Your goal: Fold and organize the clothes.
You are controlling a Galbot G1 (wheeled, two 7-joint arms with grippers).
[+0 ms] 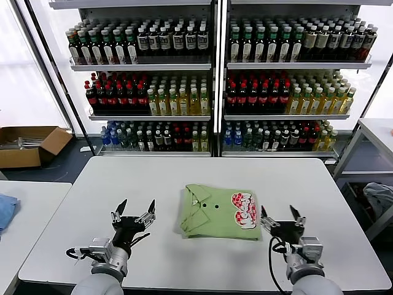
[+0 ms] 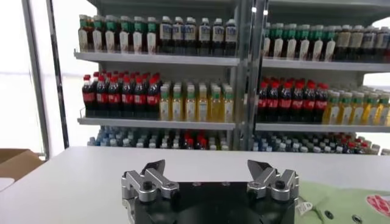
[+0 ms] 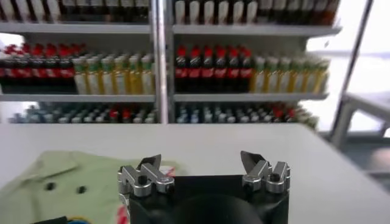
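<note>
The clothes, a light green polo shirt [image 1: 220, 211], lie folded into a neat rectangle in the middle of the white table [image 1: 202, 172], collar and buttons to the left, red-and-white print to the right. My left gripper [image 1: 136, 208] hovers open near the table's front edge, left of the shirt, with nothing between its fingers. My right gripper [image 1: 280, 212] stands open just off the shirt's right edge, also empty. A strip of the green shirt [image 2: 341, 204] shows in the left wrist view to the right of the left gripper [image 2: 207, 168]. The shirt [image 3: 61, 182] lies beside the right gripper [image 3: 201, 161] in the right wrist view.
Shelves of bottles [image 1: 209, 80] stand behind the table. A side table at the left carries a blue cloth [image 1: 5, 209]; a cardboard box [image 1: 27, 144] sits on the floor beyond it. At the right stands another table [image 1: 377, 132] with a pale garment [image 1: 379, 198] below.
</note>
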